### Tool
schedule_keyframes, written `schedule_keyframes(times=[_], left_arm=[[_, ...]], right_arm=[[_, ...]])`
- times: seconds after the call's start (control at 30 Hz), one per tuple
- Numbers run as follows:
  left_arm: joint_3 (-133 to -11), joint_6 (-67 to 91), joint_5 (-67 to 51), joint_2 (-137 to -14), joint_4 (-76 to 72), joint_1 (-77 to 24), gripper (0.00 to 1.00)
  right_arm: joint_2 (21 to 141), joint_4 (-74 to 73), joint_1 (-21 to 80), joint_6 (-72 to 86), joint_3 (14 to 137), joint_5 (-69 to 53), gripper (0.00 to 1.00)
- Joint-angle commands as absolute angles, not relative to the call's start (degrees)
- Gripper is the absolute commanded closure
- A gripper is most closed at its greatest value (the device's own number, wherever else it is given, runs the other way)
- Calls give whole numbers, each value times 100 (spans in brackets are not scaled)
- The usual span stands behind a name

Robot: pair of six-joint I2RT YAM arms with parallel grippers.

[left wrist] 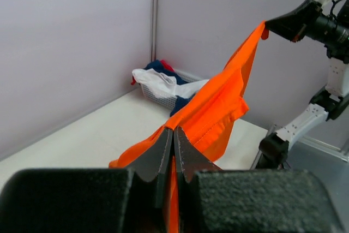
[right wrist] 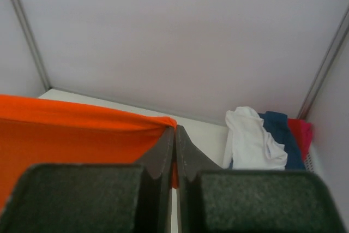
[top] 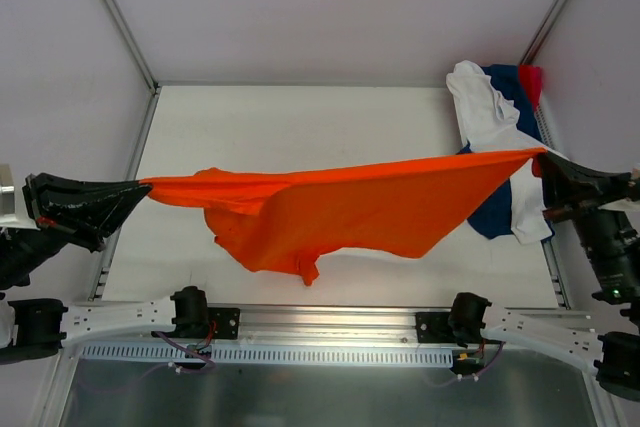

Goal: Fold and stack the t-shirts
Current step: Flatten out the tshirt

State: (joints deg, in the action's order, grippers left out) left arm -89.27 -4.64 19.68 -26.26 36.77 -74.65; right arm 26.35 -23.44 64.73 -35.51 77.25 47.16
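The left gripper (top: 146, 186) has its fingers pinched shut on one end of the orange shirt (top: 370, 209). The right gripper (top: 541, 160) is clamped the same way on the opposite end, so the cloth hangs stretched between them across the table (top: 300, 117), its middle sagging low toward the near edge. At the far right corner, just behind the right gripper, the white shirt (top: 482, 107), the navy shirt (top: 493, 215) and the red-pink shirt (top: 530, 79) lie heaped together over a basket (left wrist: 163, 101).
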Motion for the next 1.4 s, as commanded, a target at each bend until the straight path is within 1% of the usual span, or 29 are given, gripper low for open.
schedule_keyframes(times=[0.0,0.07,0.1,0.17,0.2,0.23,0.27,0.3,0.33,0.37,0.4,0.43,0.47,0.53,0.6,0.67,0.73,0.83,0.93,1.0,1.17,1.27,1.37], left_arm=[[-8763,-27,1724,-2216,3928,-7497,100],[-8797,-18,1347,-2171,3964,-7497,100],[-8876,217,710,-2214,3973,-7497,100],[-9245,342,-93,-2459,4025,-7497,100],[-9403,482,-993,-2565,4051,-7488,100],[-9691,562,-1428,-2662,4069,-7471,100],[-9816,693,-1842,-2846,4069,-7375,100],[-10009,764,-2707,-2917,4069,-7304,100],[-10098,826,-3168,-2961,4069,-7225,100],[-10168,939,-3573,-3040,4069,-6998,100],[-10221,1001,-3934,-3050,4043,-6857,100],[-10265,1063,-4538,-3032,4026,-6690,100],[-10266,1185,-4814,-2937,3991,-6497,100],[-10248,1335,-5471,-2682,3850,-5873,100],[-10300,1651,-5834,-2541,3640,-5365,100],[-10414,1958,-6089,-2426,3578,-5108,100],[-10433,2135,-6082,-2295,3332,-4931,100],[-10450,2320,-6108,-2267,3191,-4913,100],[-10617,2408,-6362,-2399,3033,-4904,100],[-10774,2452,-6538,-2469,2936,-4896,100],[-10811,2496,-6609,-2452,2568,-4747,100],[-10933,2715,-6662,-2522,2199,-4667,100],[-10952,2734,-6662,-2672,2153,-4667,100]], right_arm=[[2251,-3532,6460,-2638,8209,4335,99],[2136,-3866,6451,-2462,8183,3904,99],[2092,-4006,6442,-2426,8174,3389,99],[2144,-4411,6390,-2303,8235,2894,99],[2292,-4577,6372,-2137,8288,2317,100],[2398,-4910,6320,-2031,8445,1981,99],[2504,-5070,6302,-1908,8533,1247,99],[2627,-5358,6276,-1681,8639,830,100],[2863,-5492,6232,-1548,8848,382,99],[2961,-5571,6179,-1399,8929,-518,99],[3049,-5642,6153,-1084,9008,-901,99],[3146,-5669,6118,-933,9052,-1288,100],[3146,-5625,6048,-784,9070,-1971,99],[3024,-5258,5881,-449,9009,-2476,100],[2551,-4593,5723,-169,8737,-2812,99],[2016,-4116,5485,-44,8500,-3022,99],[1750,-3570,5204,52,8473,-3163,99],[1670,-3437,4775,141,8902,-3602,100],[1775,-3384,4290,71,9491,-4427,100],[1758,-3279,3957,53,9772,-4622,99],[1547,-2875,3613,114,9669,-4711,99],[1336,-2760,3507,53,9457,-4527,99],[1134,-2785,3498,-254,9211,-4298,99]])
